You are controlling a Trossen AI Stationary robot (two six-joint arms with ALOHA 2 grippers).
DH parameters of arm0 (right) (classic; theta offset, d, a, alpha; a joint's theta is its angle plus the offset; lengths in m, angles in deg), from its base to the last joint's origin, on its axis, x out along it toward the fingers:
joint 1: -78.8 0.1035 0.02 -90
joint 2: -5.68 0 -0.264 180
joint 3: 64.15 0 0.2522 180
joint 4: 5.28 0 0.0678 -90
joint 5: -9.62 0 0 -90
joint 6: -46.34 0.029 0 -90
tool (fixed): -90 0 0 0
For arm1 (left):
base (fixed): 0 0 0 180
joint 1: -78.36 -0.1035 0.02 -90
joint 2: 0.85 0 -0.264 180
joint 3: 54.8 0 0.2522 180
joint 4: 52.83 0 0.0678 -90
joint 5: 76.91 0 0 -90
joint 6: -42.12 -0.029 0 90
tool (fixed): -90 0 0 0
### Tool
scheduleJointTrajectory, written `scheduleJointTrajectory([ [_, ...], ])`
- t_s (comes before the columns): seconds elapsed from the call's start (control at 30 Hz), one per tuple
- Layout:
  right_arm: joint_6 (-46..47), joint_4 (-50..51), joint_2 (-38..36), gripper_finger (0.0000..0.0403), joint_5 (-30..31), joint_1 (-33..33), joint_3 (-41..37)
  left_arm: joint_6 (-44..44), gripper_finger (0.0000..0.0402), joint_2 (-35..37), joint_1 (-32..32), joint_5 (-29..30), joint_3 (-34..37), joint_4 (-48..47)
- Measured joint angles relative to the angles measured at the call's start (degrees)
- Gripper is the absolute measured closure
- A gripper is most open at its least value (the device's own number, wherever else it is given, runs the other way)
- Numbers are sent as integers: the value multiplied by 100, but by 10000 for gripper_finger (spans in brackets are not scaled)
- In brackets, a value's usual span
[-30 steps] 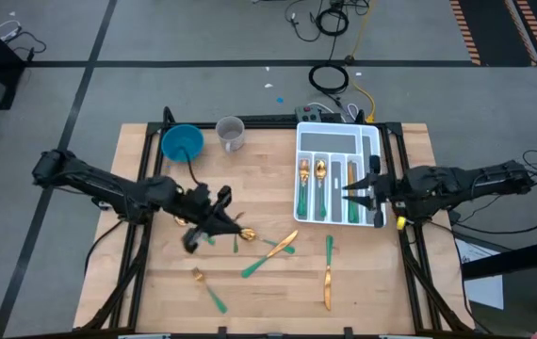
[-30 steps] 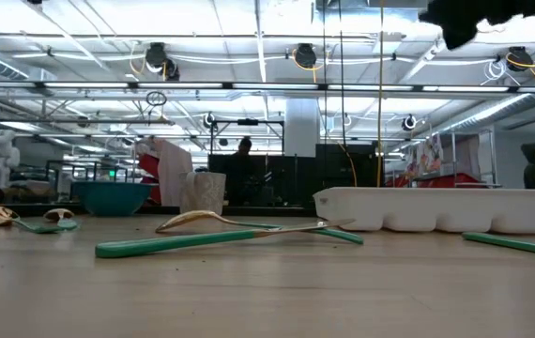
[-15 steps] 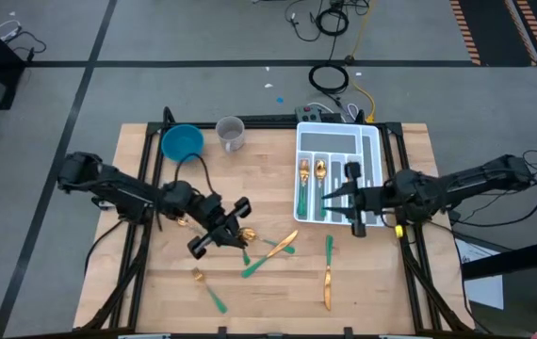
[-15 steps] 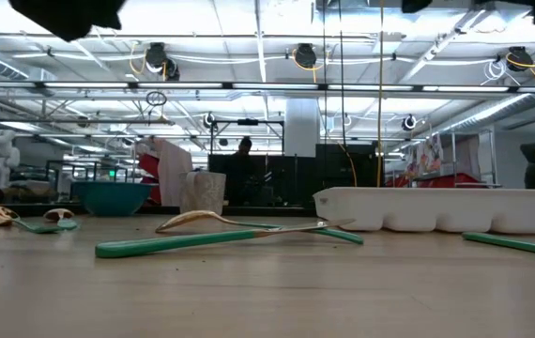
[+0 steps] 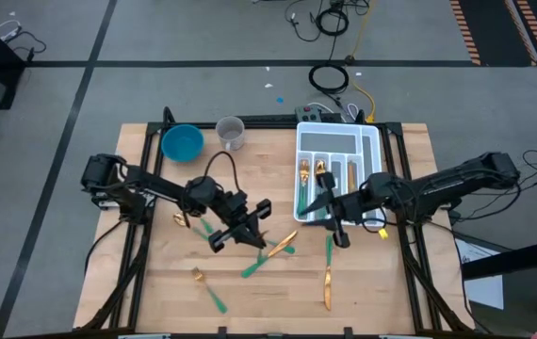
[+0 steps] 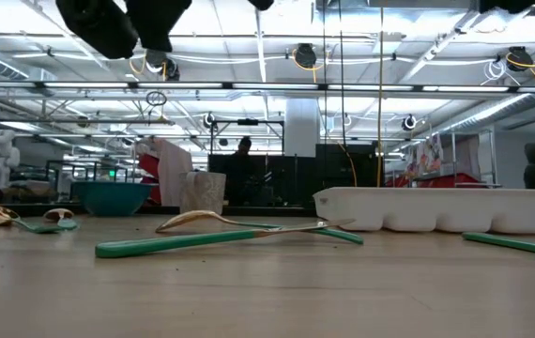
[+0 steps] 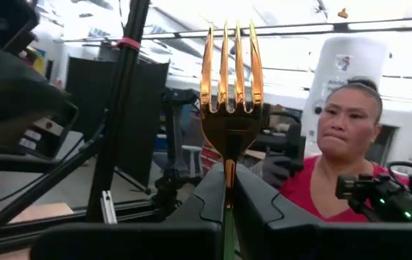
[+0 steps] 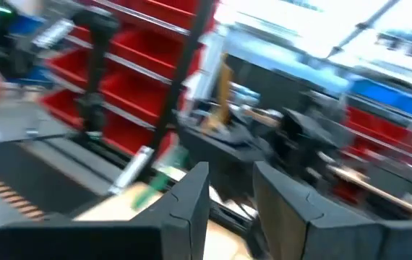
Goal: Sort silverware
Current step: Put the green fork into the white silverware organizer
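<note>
Gold tines stand straight up from our left hand (image 7: pixel 228 198), whose fingers are pinched tight on the neck of a fork (image 7: pixel 229 87). We judge the grip is low on the neck so the head stays free and the piece can be laid flat into a slot. In the high view this hand (image 5: pixel 250 221) hangs above the wooden tabletop (image 5: pixel 155 282), lifted clear of it. Just beyond and below it lies the loose silverware (image 5: pixel 267 259): crossed green-handled pieces, a small gold one and a green handle nearer the front edge, and one more lying lengthwise (image 5: pixel 328 273) toward the right. Behind the hand, near the far edge, sit a blue bowl (image 5: pixel 182 142) and a clear cup (image 5: pixel 230 132).

Our right hand (image 5: pixel 330 209) hovers at the near end of the white cutlery tray (image 5: pixel 372 151), fingers part-way open with nothing between them (image 8: pixel 228 195). Sorted pieces (image 5: pixel 317 179) already lie in the slots right beside it, handles pointing the same way. We take it that this hand is heading for the fork in our left hand.
</note>
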State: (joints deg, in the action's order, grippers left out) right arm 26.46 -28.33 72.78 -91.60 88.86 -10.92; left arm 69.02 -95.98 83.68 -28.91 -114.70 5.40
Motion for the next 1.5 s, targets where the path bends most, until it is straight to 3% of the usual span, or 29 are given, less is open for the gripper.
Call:
scheduleJointTrajectory([
  [0.27, -20, 15, 328, 300, -975, -34, 410, -184, 387, -134, 2, -365, -180, 6],
  [0.53, -38, 31, 777, 300, -1029, -33, 859, -372, 386, -178, 1, -438, -187, 75],
  [1.07, 101, 194, 1785, 300, -2091, -394, 1933, -365, 386, -212, 0, -813, -185, -103],
  [1.5, 26, 797, 1793, 300, -2229, -581, 2201, -326, 386, -212, -133, -1480, -185, -402],
])
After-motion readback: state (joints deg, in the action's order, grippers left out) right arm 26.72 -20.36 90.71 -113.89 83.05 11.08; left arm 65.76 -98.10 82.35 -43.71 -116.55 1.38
